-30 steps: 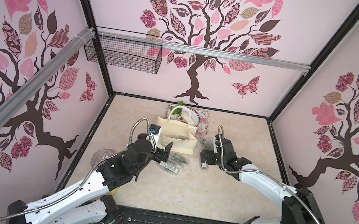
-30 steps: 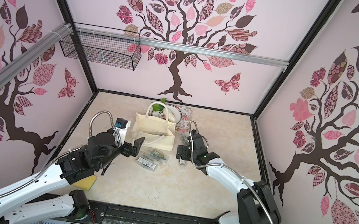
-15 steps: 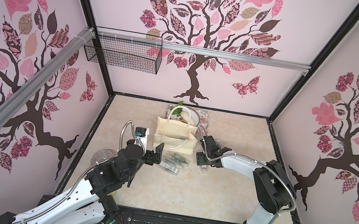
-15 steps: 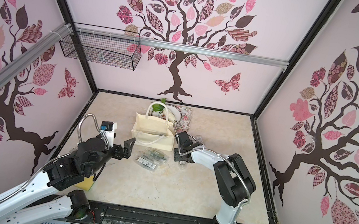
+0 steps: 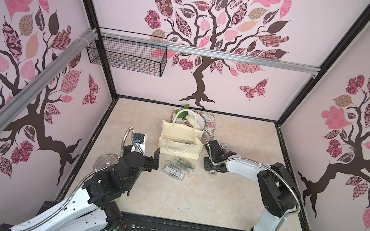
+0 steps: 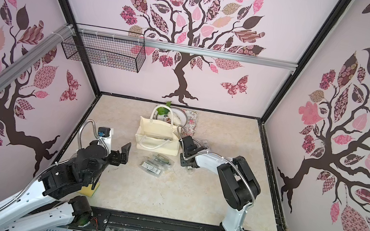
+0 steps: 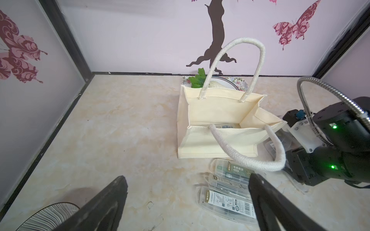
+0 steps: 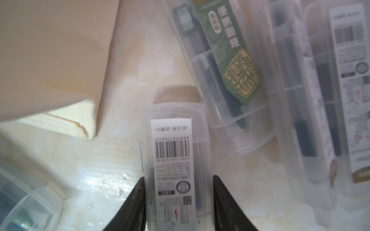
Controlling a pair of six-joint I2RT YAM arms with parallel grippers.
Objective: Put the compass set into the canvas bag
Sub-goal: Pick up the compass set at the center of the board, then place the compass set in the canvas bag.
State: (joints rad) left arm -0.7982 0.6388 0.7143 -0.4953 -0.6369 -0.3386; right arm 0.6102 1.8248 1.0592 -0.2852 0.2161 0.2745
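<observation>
right gripper: fingers pressed on both long sides of 1 clear case, barcode label up. That's the compass set. It sits just off the front right corner of the canvas bag, not in it yet. Can't tell whether it's off the table at all.

left gripper: fingers spread wide, nothing between them, hanging off the bag's front left, apart from it.

What I think can go wrong:
- I grip near 1 end of a slick plastic case. On the lift it may swing down or slide out.
- The green-label case lies just beside mine, on the side toward the bag's front, with the rest of the pile in front of the bag. A tilted lift could catch it and drag it along.
- The bag's right side panel folds inward, so the mouth is narrower on my side. The near handle flops out over the front wall, the far handle stands up. A low approach could snag the rim or the rope.
- The bag is soft and nothing holds it. A bump from the right could shove or collapse it.
- 1 case already lies in the bag's bottom. Mine may land across it and stick up.
</observation>
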